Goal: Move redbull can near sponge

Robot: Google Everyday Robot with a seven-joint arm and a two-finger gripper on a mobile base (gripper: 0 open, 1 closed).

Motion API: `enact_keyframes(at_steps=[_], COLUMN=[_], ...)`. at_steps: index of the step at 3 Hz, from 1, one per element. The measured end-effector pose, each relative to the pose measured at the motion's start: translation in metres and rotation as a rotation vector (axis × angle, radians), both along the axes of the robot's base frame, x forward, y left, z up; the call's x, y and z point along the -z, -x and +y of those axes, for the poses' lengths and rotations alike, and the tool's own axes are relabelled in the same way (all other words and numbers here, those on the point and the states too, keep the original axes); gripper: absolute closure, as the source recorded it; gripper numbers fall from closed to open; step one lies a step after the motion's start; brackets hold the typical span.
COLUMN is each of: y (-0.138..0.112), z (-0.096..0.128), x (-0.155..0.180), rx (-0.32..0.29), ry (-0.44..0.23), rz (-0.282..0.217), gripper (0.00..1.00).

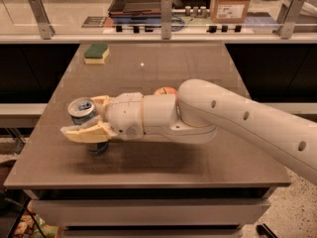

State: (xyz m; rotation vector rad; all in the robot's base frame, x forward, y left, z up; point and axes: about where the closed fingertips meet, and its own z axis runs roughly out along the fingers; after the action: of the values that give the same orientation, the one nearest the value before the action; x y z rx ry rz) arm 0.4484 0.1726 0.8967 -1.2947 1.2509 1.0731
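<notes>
Gripper (81, 117) clamps upright redbull can (81, 107), front-left on table (173, 167).

White arm (237, 118) stretched toward frame left, wrist level, claw (83, 119) at its end, clasped around redbull can (80, 107)

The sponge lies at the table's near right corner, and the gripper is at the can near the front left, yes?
No. The camera view shows the sponge at the far left corner of the table, not the near right. The gripper is indeed at the redbull can near the front left.
</notes>
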Motion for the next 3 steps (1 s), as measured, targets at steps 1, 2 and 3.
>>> enact_keyframes(at_steps=[1, 2, 3], y=[0.001, -0.006, -0.03], z=[0.002, -0.005, -0.026], x=[-0.001, -0.009, -0.025], rx=[-0.004, 0.009, 0.092], ry=[0.001, 0.011, 0.002], rz=[-0.002, 0.004, 0.031], gripper=[1.0, 1.0, 1.0])
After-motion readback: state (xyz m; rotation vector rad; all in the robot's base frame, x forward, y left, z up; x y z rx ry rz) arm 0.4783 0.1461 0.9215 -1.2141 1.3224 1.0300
